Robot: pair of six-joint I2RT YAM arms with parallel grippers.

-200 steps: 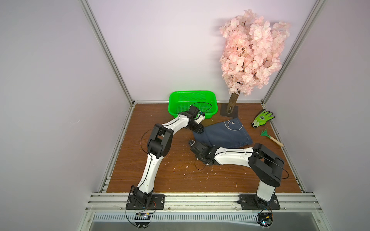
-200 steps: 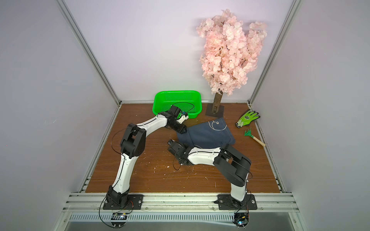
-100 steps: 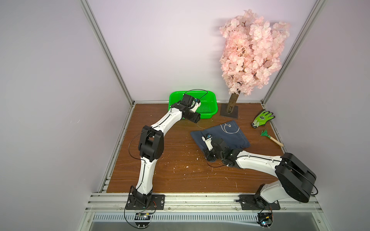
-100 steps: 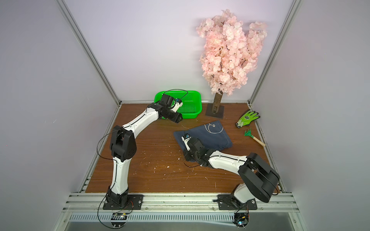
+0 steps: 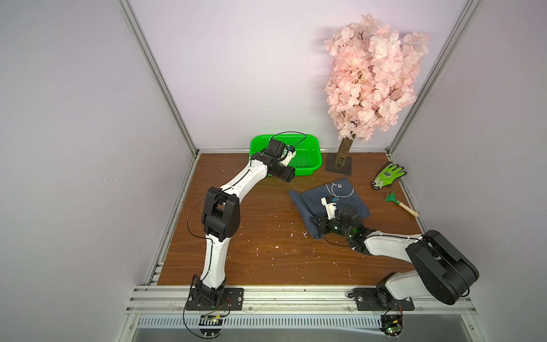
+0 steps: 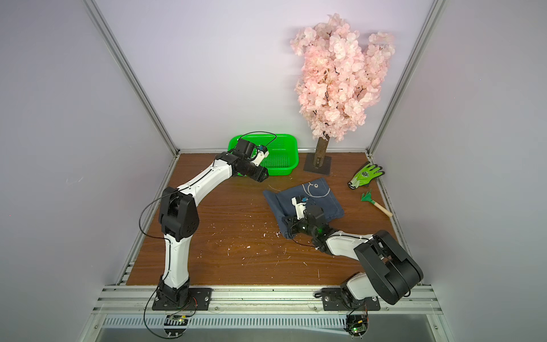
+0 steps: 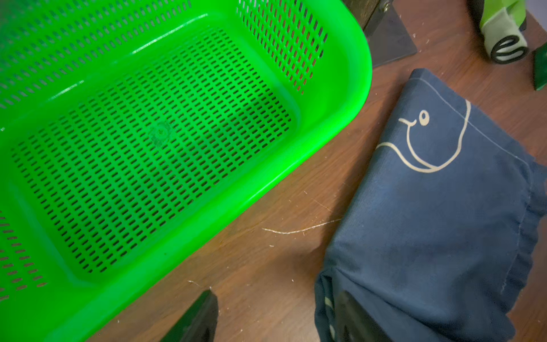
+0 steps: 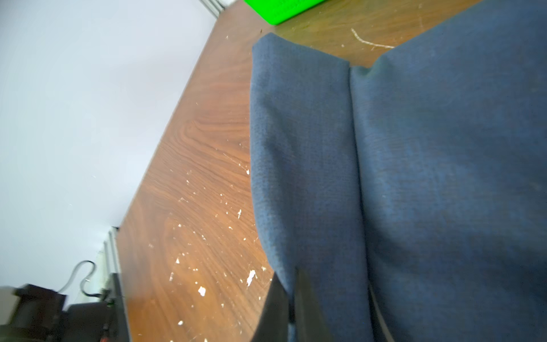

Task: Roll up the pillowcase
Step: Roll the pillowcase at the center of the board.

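Right gripper (image 8: 288,272): black fingers pressed together, pinching a raised fold of cloth at the near left corner of the pillowcase; in both top views it sits low at that corner (image 5: 317,227) (image 6: 288,228).
Left gripper (image 7: 276,293): fingers spread well apart with nothing between them, raised over bare wood between basket and cloth; in both top views it hangs just beside the basket's near rim (image 5: 288,177) (image 6: 262,177).
Pillowcase: the dark navy-blue denim-like pillowcase with a white line-drawn fish (image 5: 343,194) (image 6: 321,197) (image 7: 429,222) (image 8: 444,177) lies on the table right of centre, in front of the tree's base. The fish drawing faces up on its far part. Its left side is bunched into a thick ridge running from far to near.
Table: brown wood-grain table top (image 5: 251,260), scattered with small white flecks (image 5: 275,245).
Basket: bright green perforated plastic basket (image 5: 316,152) (image 7: 355,88) at the far edge, apart from the cloth.
Tree: artificial tree with pink blossoms (image 5: 373,77) on a dark flat base plate (image 5: 340,167) at the far right.
Glove: green-and-white work glove (image 5: 387,174) near the right wall, apart from the cloth.
Rake: small green hand rake with a wooden handle (image 5: 401,202), just nearer than the glove.
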